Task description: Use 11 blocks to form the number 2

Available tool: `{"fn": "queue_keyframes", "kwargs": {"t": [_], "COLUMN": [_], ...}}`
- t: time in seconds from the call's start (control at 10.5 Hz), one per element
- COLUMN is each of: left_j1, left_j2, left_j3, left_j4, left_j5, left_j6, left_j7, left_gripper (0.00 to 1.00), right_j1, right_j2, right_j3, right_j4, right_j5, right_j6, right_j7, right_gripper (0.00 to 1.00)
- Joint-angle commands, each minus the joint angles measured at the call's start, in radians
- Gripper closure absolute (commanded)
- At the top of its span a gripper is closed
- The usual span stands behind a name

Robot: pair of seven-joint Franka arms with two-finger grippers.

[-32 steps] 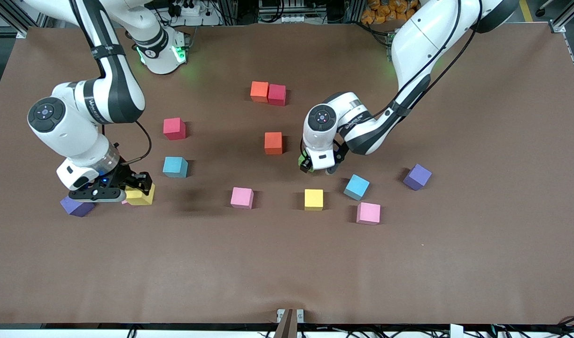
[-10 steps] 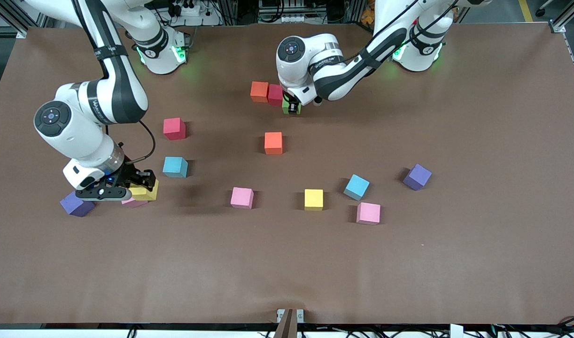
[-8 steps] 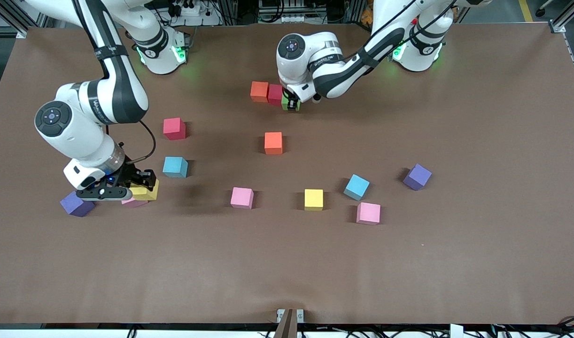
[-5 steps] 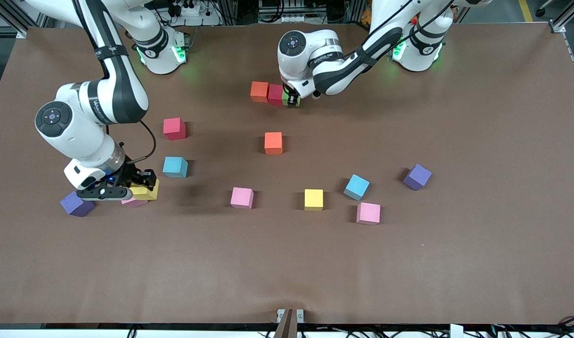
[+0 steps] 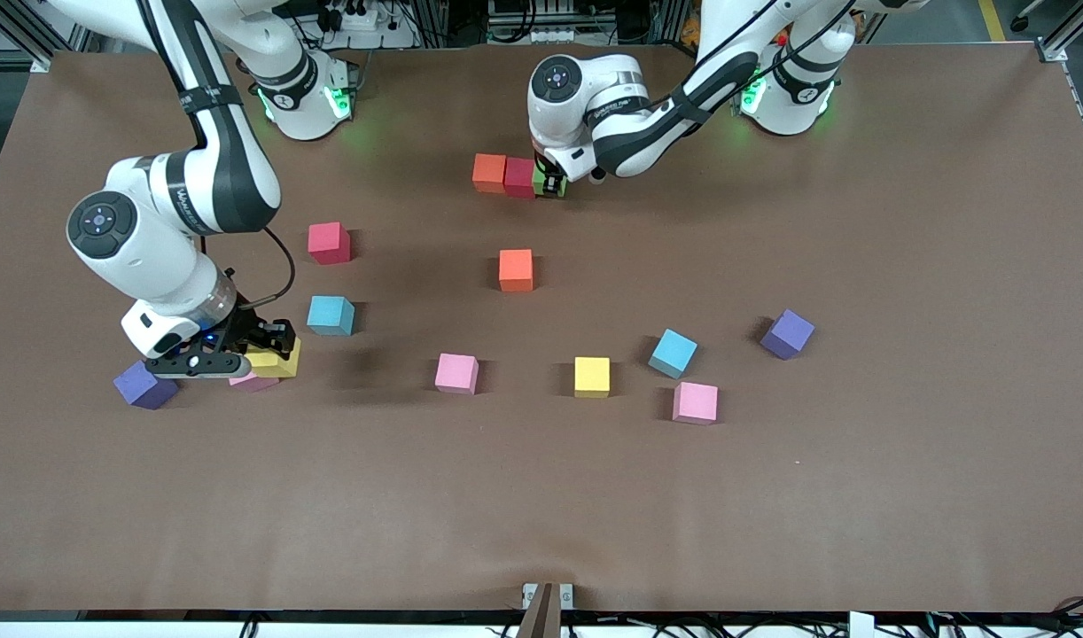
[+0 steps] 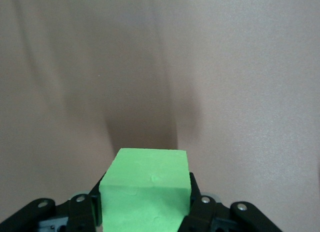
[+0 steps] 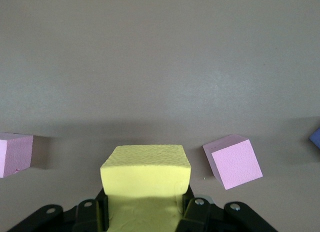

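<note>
Holding green block (image 5: 547, 183) in left gripper (image 5: 552, 184) beside red block (image 5: 518, 176).

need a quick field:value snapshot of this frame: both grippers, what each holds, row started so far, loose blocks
left gripper: shut on green block, at the end of the row
right gripper: shut on yellow block, over a pink block
row: orange block, red block, green block, touching
loose blocks: red, orange, yellow, two light blue, three pink
not for the digit: purple cubes
</note>
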Motion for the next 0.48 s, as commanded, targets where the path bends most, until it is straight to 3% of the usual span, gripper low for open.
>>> {"fn": "queue_keyframes", "kwargs": {"t": [0.0,0.38], "left_j1": [0.014,0.013], "left_j2": [-0.018,-0.015], "left_j3": [-0.021,-0.02], "left_j4": [-0.033,-0.049], "left_j5": [-0.001,0.001], "left_j6": [0.027,0.05], "left_j7": [-0.11,-0.116], "left_gripper": [1.0,1.0], "right_j1": [0.003,0.003], "right_j2": [-0.001,-0.001], "right_j3": [0.001,0.001], "right_j4": [-0.001,-0.001], "right_j5": [0.0,0.0], "right_j6": [-0.002,-0.003], "right_j7": [0.012,0.01], "right_gripper": [0.59,0.59]}}
